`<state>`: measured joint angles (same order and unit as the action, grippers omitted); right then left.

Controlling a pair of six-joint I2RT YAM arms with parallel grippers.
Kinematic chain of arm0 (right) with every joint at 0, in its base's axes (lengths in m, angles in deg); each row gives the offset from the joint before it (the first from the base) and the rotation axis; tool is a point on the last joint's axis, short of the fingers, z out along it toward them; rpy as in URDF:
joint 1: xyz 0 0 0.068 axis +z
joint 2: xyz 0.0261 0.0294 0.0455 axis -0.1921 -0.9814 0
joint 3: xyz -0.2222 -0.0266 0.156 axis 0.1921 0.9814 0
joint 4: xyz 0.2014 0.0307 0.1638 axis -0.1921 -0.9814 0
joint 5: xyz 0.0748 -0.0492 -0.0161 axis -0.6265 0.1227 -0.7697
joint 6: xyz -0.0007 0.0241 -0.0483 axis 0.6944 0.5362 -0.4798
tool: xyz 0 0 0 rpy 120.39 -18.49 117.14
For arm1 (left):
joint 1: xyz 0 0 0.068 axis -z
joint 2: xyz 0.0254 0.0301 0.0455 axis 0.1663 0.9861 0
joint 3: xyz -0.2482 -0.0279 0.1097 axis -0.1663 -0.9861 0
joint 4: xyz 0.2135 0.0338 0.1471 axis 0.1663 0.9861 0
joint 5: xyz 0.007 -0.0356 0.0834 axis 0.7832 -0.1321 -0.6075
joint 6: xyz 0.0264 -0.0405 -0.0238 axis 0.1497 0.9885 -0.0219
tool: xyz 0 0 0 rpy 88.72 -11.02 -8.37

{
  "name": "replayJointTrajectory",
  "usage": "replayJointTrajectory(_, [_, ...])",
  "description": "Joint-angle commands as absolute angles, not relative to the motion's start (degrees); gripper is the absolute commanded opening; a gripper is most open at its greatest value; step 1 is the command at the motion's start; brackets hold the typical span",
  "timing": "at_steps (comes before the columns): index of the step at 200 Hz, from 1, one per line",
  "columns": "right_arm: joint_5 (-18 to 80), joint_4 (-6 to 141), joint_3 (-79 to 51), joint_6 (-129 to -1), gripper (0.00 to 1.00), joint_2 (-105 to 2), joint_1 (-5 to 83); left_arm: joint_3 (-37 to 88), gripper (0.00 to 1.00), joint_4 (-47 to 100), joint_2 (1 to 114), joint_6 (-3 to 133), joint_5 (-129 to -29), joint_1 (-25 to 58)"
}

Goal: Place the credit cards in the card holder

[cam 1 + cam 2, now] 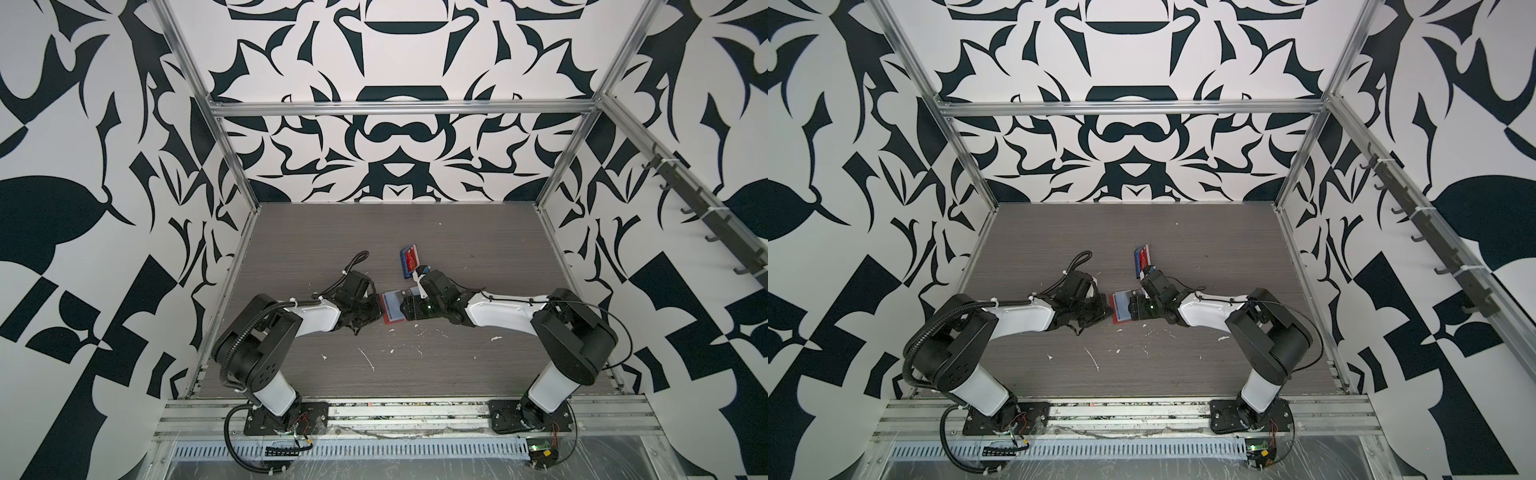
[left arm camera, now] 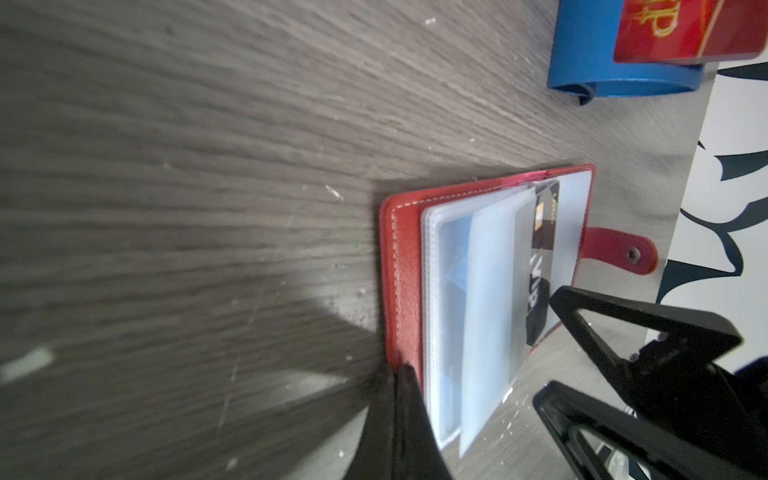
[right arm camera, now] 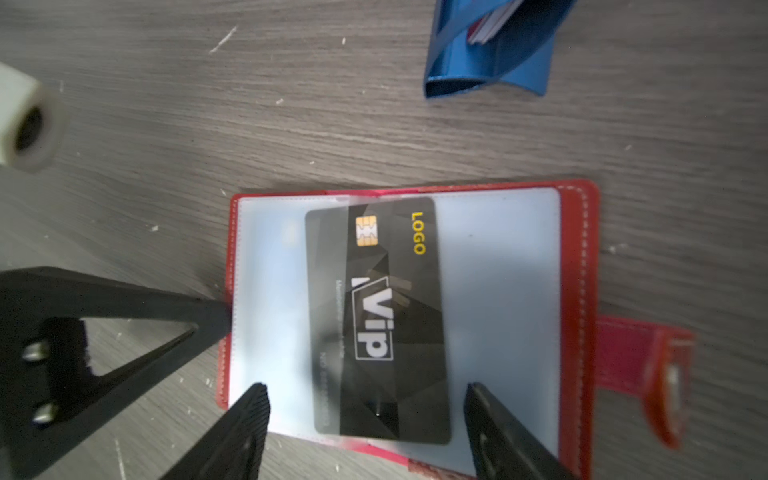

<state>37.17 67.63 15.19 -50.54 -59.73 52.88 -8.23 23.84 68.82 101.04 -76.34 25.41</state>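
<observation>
The red card holder (image 1: 386, 319) (image 1: 1116, 319) lies open at the table's middle, its clear sleeve pages (image 3: 498, 291) up and its snap tab (image 2: 619, 249) out to one side. A dark card (image 3: 378, 316) marked "VIP" lies on the pages, its far end hazy under a sleeve. My right gripper (image 3: 365, 390) is open just over the card's near end, one finger on each side and neither touching it. My left gripper (image 2: 401, 368) is shut, its tip against the holder's red cover edge (image 2: 405, 270). A bluish card (image 2: 453, 282) shows through another sleeve.
A blue rack (image 1: 405, 268) (image 1: 1138, 266) stands just behind the holder with a red card (image 2: 685, 29) in it. White flecks (image 1: 368, 357) are scattered over the near table. The patterned walls and metal frame close in the sides and back.
</observation>
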Motion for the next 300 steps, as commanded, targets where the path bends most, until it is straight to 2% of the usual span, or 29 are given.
replayJointTrajectory(1, [40.26, 62.68, 13.30, -53.38, 0.79, -57.08, 53.26, -8.86, 0.00, 31.27, 69.94, 100.12, -78.26, 25.76])
replayJointTrajectory(29, [43.44, 60.32, 11.78, -54.68, 0.76, -55.57, 53.44, -8.44, 0.00, 31.81, 69.80, 99.61, -78.18, 25.76])
replayJointTrajectory(50, [45.84, 58.41, 10.34, -55.17, 0.70, -55.39, 53.46, -8.30, 0.00, 32.30, 69.55, 99.36, -78.42, 25.76])
replayJointTrajectory(86, [48.50, 53.50, 5.83, -56.74, 0.44, -58.85, 53.44, -7.75, 0.00, 32.93, 69.54, 99.05, -78.57, 25.76])
replayJointTrajectory(123, [50.19, 49.76, 2.06, -57.18, 0.10, -63.02, 53.50, -7.66, 0.00, 33.23, 69.45, 98.79, -78.65, 25.76])
replayJointTrajectory(143, [50.53, 48.60, 0.82, -57.28, 0.02, -64.62, 53.51, -7.61, 0.00, 33.31, 69.48, 98.65, -78.61, 25.76])
replayJointTrajectory(200, [49.59, 47.00, -1.47, -57.87, 0.00, -68.08, 53.58, -7.32, 0.00, 33.48, 69.50, 98.44, -78.59, 25.76])
replayJointTrajectory(300, [39.44, 48.42, -3.25, -58.10, 0.00, -71.37, 53.54, -6.61, 0.00, 34.09, 69.67, 97.51, -78.37, 25.76])
